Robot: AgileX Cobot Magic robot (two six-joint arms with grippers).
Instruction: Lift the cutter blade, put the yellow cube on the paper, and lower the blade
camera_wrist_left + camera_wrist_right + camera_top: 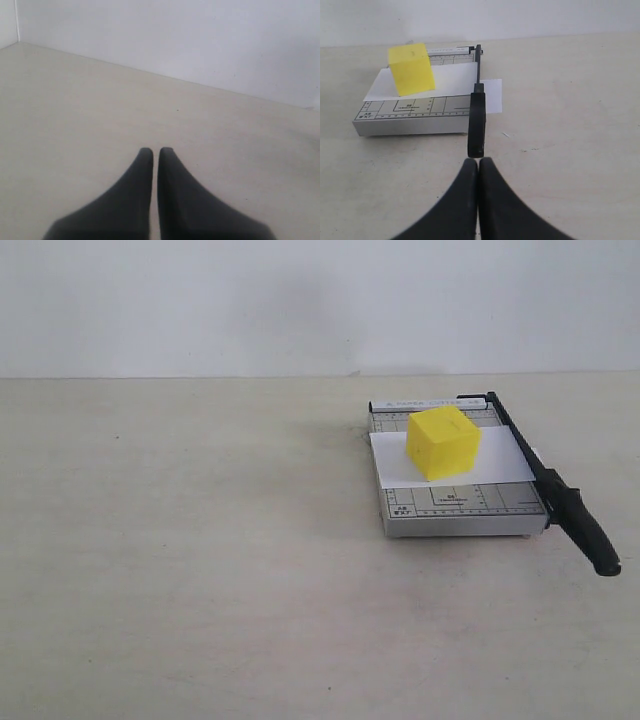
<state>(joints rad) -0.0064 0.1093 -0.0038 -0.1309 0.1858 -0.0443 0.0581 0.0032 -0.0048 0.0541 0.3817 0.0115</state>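
Right of centre on the pale table point(200, 570), bright yellow solid cube point(443, 442) sitting on white rectangular paper sheet point(503, 464), paper across grey gridded cutter base point(460, 510), long black cutter blade point(560, 495) lowered flat, left gripper point(155, 150) and right gripper point(478, 160) pinched together, empty.

left tool point(155, 150): jaws closed, tips level | right tool point(478, 160): jaws closed, tips touching

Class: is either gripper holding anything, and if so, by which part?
Nothing is held. The left gripper is shut above the table. The right gripper is shut too, and the lowered cutter blade ahead of it is ungripped.
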